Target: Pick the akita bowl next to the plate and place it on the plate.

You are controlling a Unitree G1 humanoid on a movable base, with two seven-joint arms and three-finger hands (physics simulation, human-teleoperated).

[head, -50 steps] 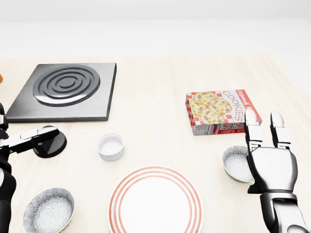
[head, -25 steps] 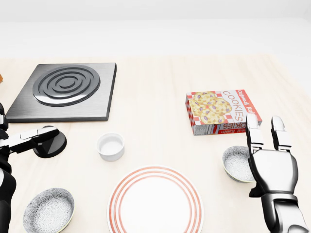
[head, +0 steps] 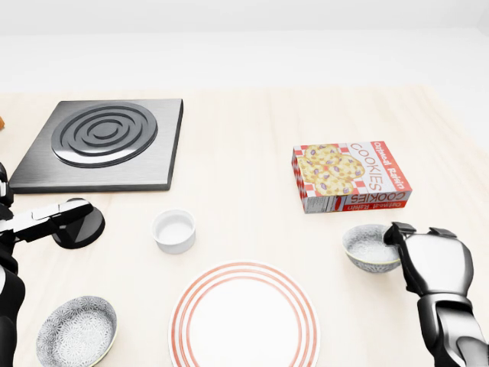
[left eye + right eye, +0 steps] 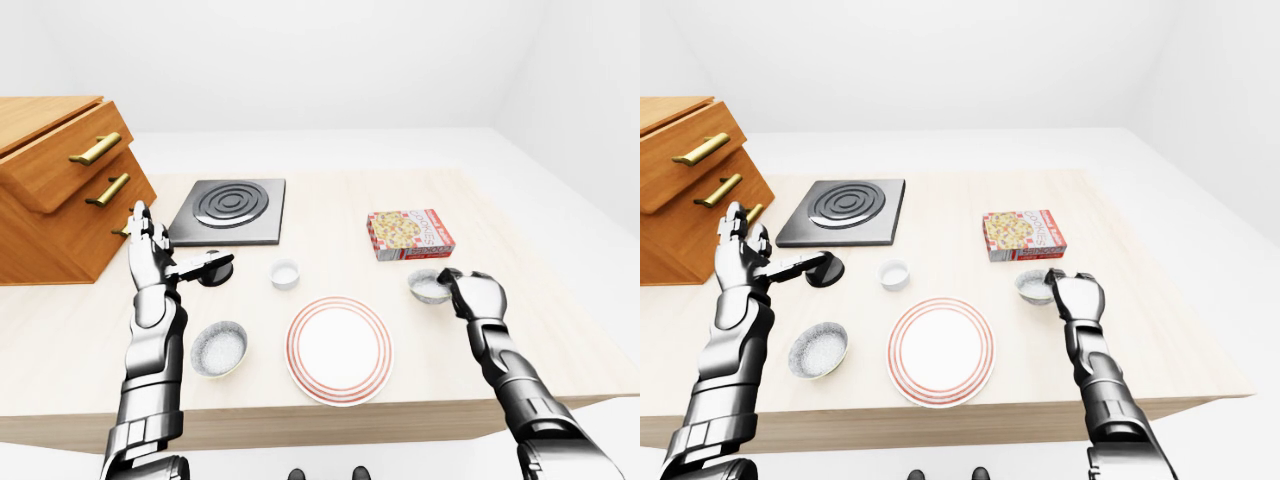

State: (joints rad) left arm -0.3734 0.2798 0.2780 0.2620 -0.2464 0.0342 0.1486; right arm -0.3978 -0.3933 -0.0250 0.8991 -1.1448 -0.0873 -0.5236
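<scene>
Head view: the grey, speckled akita bowl [image 3: 367, 246] sat upright, right of the red-ringed plate [image 3: 244, 317] and apart from it, its right rim clasped by the curled right hand [image 3: 434, 264]. Bare table [image 3: 252, 153] separated bowl and plate; the cookie box [image 3: 350, 176] lay just above. The left hand [image 4: 148, 250] was spread, holding nothing.

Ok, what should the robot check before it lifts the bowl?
1. The right robot hand curls over the rim of the akita bowl: ok.
2. Grip firm enough to lift: cannot tell.
3. The plate is bare, ready for the bowl: ok.
4. Way from bowl to plate free of things: ok.
5. The left robot hand is open, away from the plate: ok.
</scene>
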